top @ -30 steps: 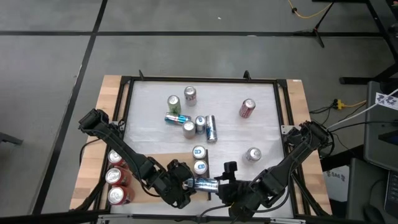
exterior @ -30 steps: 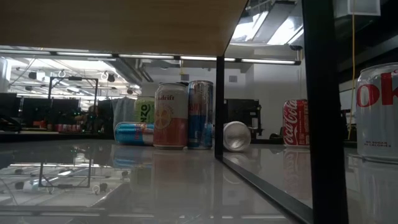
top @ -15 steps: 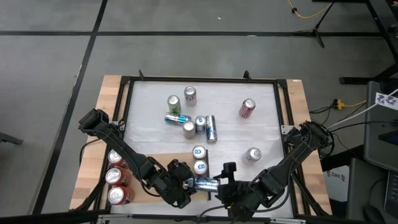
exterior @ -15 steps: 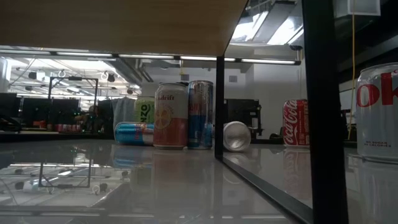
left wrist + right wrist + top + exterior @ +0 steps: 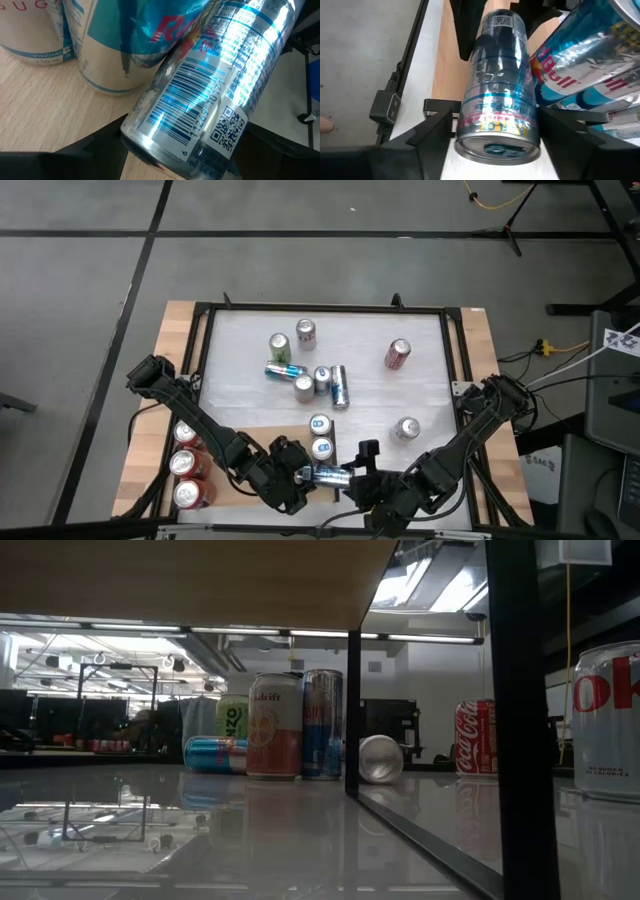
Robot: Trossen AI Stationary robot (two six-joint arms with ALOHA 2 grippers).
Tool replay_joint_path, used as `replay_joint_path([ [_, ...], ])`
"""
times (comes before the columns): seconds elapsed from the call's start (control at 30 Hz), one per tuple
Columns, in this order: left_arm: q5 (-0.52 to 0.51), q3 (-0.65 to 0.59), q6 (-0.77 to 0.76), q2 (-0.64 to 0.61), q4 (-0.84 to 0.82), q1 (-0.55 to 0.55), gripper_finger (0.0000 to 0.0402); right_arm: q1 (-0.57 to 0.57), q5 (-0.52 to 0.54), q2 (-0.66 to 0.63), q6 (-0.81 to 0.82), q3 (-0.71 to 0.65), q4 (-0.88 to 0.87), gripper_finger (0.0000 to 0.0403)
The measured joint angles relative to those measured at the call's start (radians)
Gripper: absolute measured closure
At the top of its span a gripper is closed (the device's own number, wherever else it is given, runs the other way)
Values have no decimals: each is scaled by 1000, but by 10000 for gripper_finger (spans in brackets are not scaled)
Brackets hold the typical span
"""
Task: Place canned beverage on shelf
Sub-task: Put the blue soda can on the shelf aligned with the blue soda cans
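A slim silver-and-blue can (image 5: 330, 475) lies on its side in the air between my two grippers, at the right edge of the light-brown shelf (image 5: 262, 442). My left gripper (image 5: 303, 477) is shut on its base end, and my right gripper (image 5: 357, 480) is shut on its top end. Two blue cans (image 5: 320, 436) stand upright on the shelf just beyond it. In the left wrist view the held can (image 5: 200, 95) crosses in front of one of them (image 5: 110, 50); I cannot tell whether they touch. The low view shows the shelf's underside (image 5: 180, 580). My left gripper pinches the can's base end (image 5: 145, 135) between its two fingers (image 5: 95, 147). It comes slanting down from the table's near left, and the fingers lie along the can. The can lies roughly level above the wood. My right gripper has the can's top end (image 5: 470, 135), the one with the pull-tab, between its two fingers (image 5: 425, 137). They stand close against the two sides of the can. It comes slanting down from the near right, fingers along the can.
Several loose cans stand and lie mid-table (image 5: 305, 370), with a red can (image 5: 397, 354) and a silver one (image 5: 406, 428) to the right. Three red cans (image 5: 185, 463) stand on the left end of the light-brown shelf. Black frame bars (image 5: 452, 380) rim the table.
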Motion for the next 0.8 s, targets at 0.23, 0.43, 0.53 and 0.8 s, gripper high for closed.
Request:
replay_joint_path([
  [0.23,2,0,0,0,-1,0,107,0,-8,0,0,0,-1,202],
  [0.43,3,0,0,0,-1,0,107,-1,-27,0,0,0,0,181],
  [0.53,3,0,0,0,-1,0,107,-1,-29,0,0,0,0,166],
  [0.8,3,0,0,0,-1,0,107,-1,-33,0,1,0,-2,160],
])
